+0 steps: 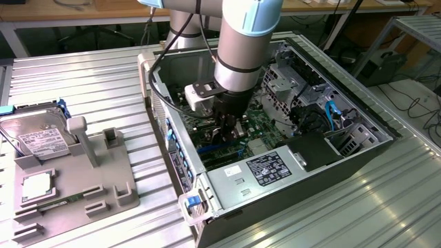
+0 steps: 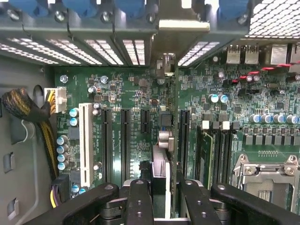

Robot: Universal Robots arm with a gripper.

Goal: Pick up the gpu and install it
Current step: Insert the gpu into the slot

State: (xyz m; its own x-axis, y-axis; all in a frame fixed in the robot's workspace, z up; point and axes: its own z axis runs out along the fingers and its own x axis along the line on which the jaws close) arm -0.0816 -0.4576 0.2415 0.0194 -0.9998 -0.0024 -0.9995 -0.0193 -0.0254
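so the pick-up part looks done: the gripper is clamped on the gpu, held edge-on deep inside the computer case, right over the motherboard slots. Can't tell if it's seated yet

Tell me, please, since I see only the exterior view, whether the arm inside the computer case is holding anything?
Observer: Yes. In the wrist view the jaws are shut on the gpu, seen edge-on.
Operator: Where is its bracket end?
Observer: A silver bracket in line with the card meets the case's rear slot openings.
Operator: Is it seated?
Observer: I cannot tell. The card runs parallel to the black slots on the motherboard.
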